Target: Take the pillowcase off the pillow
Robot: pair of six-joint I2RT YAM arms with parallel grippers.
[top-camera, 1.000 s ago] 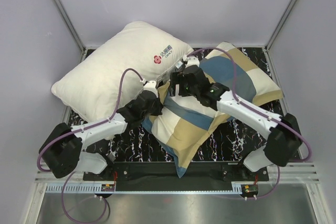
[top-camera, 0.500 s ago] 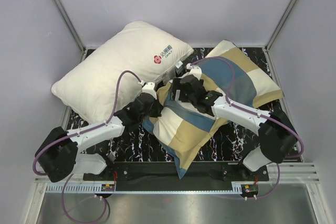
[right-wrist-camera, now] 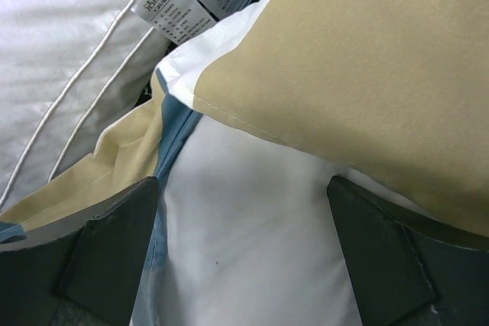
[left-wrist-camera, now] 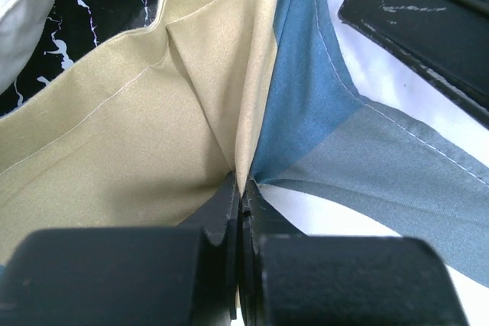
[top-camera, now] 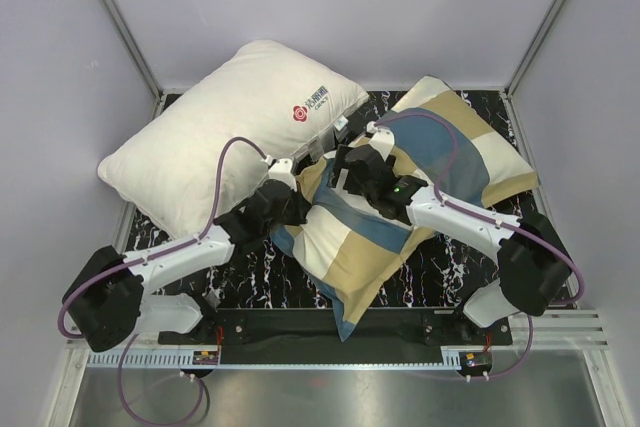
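Checked pillowcase [top-camera: 352,247] lies on the marble table [top-camera: 440,272], right of the logo pillow [top-camera: 220,137], mouth gaping! Left gripper [left-wrist-camera: 241,205] is clamped tight on a fold of the hem. Right gripper [right-wrist-camera: 244,246] hovers, jaws spread wide and holding nothing, over bare white pillow [right-wrist-camera: 252,181] inside that mouth.

The left arm [top-camera: 180,252] and right arm [top-camera: 470,219] angle inward, left claw [left-wrist-camera: 243,200] pinched tight, right claw [right-wrist-camera: 244,219] spread wide.

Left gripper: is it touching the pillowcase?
Touching. In the left wrist view the left gripper pinches a fold of the pillowcase, jaws shut.
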